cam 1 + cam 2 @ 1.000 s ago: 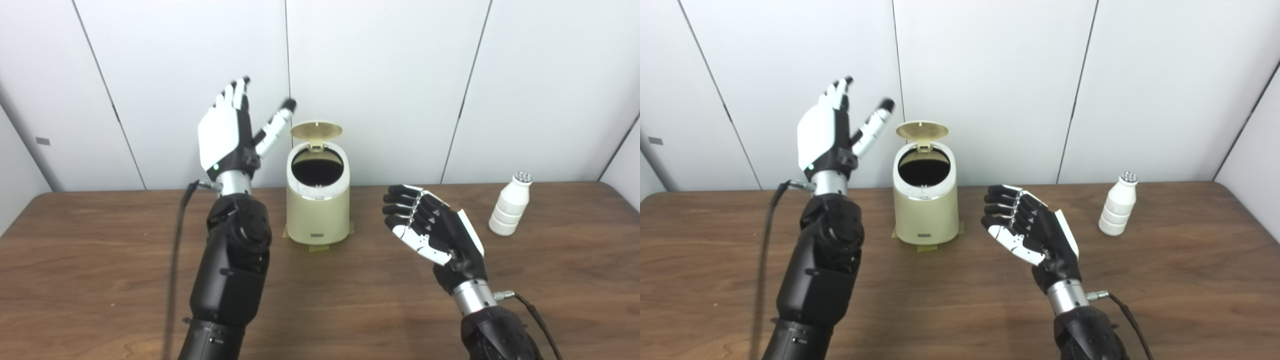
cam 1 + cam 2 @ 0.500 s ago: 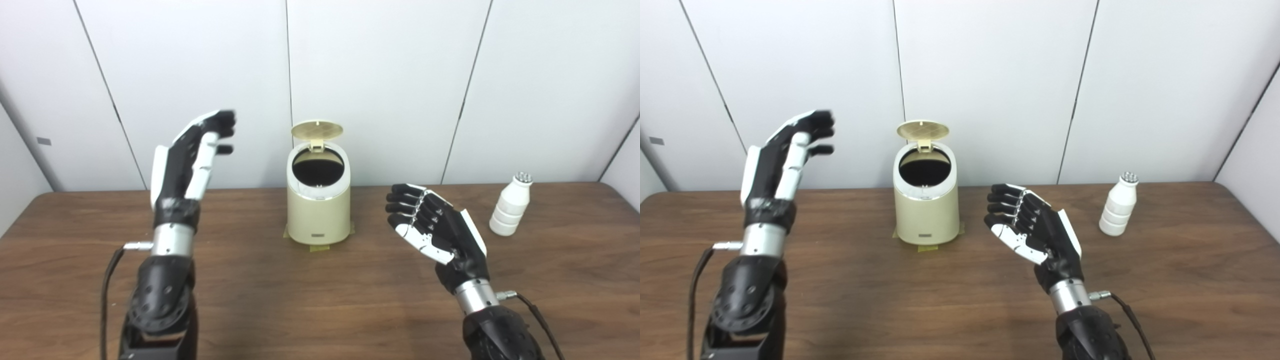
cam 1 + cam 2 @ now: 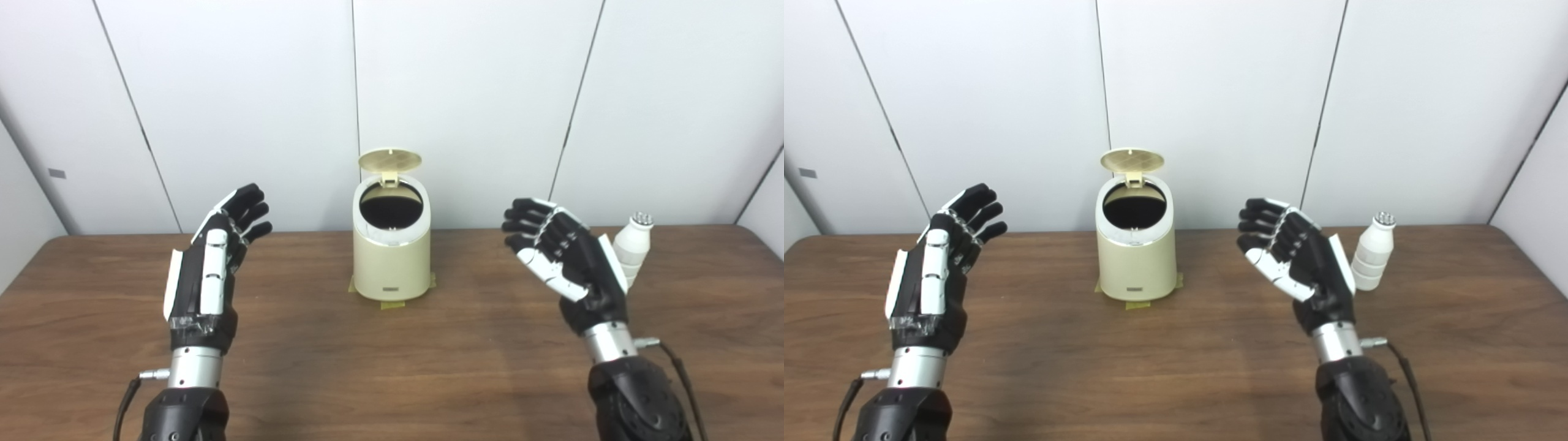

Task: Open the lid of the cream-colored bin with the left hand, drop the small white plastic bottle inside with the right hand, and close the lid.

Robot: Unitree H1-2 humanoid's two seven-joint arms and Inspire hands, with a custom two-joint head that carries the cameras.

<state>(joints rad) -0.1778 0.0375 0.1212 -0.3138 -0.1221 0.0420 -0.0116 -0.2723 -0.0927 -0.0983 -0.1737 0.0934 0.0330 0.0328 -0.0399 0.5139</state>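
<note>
Nearest the camera, left hand (image 3: pixel 934 269): raised above the wooden table (image 3: pixel 1176 367) on its left side, fingers spread and holding nothing, well apart from the bin.
Right hand (image 3: pixel 1298 260): raised above the table's right half, palm turned toward the bin, fingers loosely curled but apart, nothing in its grasp; it stands between bin and bottle, and in the left eye view it covers the bottle's lower part.
Bin (image 3: pixel 1136 254): cream-colored, rounded, upright at mid-table toward the far edge, with a pale rim around a dark round mouth and a small dark label low on its front; yellowish tape shows under its base.
Lid (image 3: pixel 1132 160): tan, round, hinged at the back and standing up open above the mouth.
Bottle (image 3: pixel 1373 251): small, white plastic, ribbed around its lower body, narrowing to a shoulder and a silvery top; upright on the table, right of the bin, just behind the right hand.
Wall (image 3: pixel 1213 92): white panels with dark seams behind the table.
</note>
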